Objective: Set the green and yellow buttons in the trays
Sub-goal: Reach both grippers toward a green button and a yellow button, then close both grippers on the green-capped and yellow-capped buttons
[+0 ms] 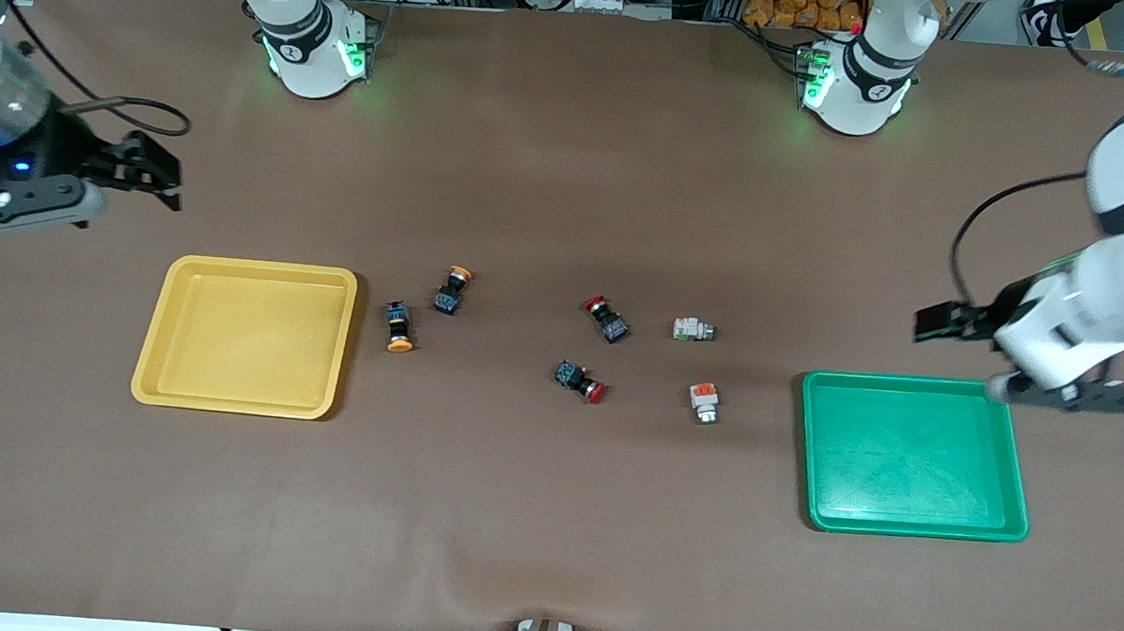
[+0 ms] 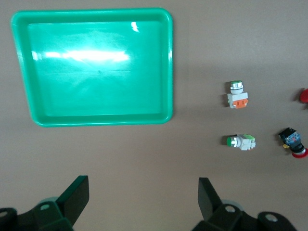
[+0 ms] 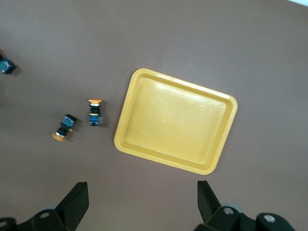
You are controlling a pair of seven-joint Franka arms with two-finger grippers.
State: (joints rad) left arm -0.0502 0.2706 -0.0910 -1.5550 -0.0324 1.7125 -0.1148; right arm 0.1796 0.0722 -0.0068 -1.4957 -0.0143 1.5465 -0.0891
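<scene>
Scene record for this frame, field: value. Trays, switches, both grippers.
yellow tray: right arm's end of the table, nothing in it
green tray: left arm's end, nothing in it
yellow-capped switches: two, on the table beside the yellow tray
white-bodied switches: two, on the table toward the green tray
red-capped switches: two, mid-table
left gripper: open, holds nothing, up by the green tray
right gripper: open, holds nothing, up by the yellow tray
progress: no switch in a tray yet

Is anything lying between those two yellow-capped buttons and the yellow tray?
Nothing visible does. The two yellow-capped buttons lie beside the yellow tray, with only bare brown table between them; the red-capped switches lie toward the left arm's end.
</scene>
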